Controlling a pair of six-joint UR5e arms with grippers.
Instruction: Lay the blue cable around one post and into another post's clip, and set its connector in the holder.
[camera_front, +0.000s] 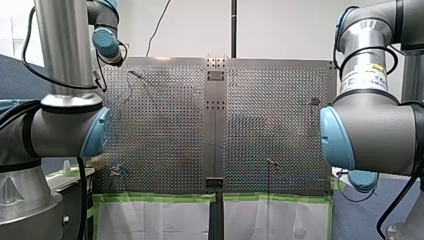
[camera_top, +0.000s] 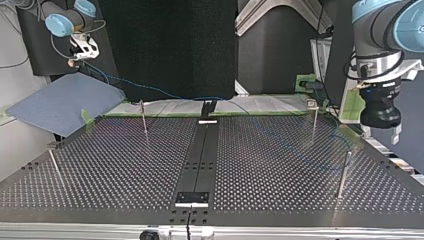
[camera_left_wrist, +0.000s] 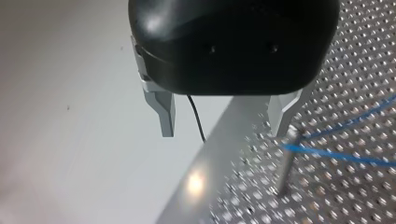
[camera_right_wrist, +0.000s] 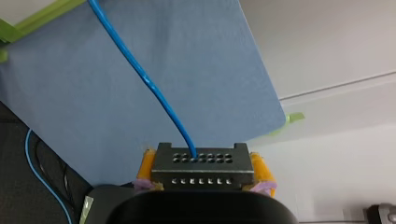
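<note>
My right hand (camera_right_wrist: 201, 173) grips the one black connector (camera_right_wrist: 201, 162) of the single blue cable (camera_right_wrist: 140, 70). My left hand (camera_left_wrist: 224, 132) hangs wide, empty. Four posts (camera_top: 344, 172) stand on the surface (camera_top: 125, 165).

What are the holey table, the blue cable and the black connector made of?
The table looks like bare shiny metal: it glints. The blue cable seems plastic-coated: smooth, glossy, bending. The connector looks like matte black plastic, though painted metal is possible.
</note>
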